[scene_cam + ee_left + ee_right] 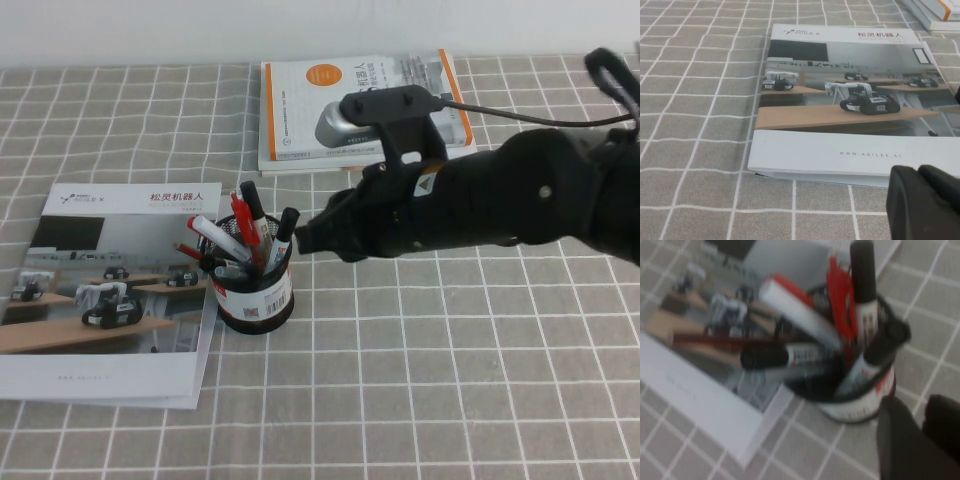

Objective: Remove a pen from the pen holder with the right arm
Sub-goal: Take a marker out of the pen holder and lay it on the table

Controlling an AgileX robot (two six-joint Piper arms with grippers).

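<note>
1. my right gripper [308,238], just beside the pen holder [256,300]: jaws barely parted, empty.
2. pens [258,215] all inside the pen holder; grasp and lift remain.
3. my left gripper [920,192]: well apart from the pen holder.

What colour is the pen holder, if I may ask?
Pen holder: black mesh, white label; clearest in high view.

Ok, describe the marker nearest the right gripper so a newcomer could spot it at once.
On the checked cloth, find the black mesh pen holder beside the white robot brochure, whose edge the left gripper is short of. The black-capped, white-barrelled marker leans out on the holder's right, its cap next to the right gripper. The other markers stand or lean further left.
</note>
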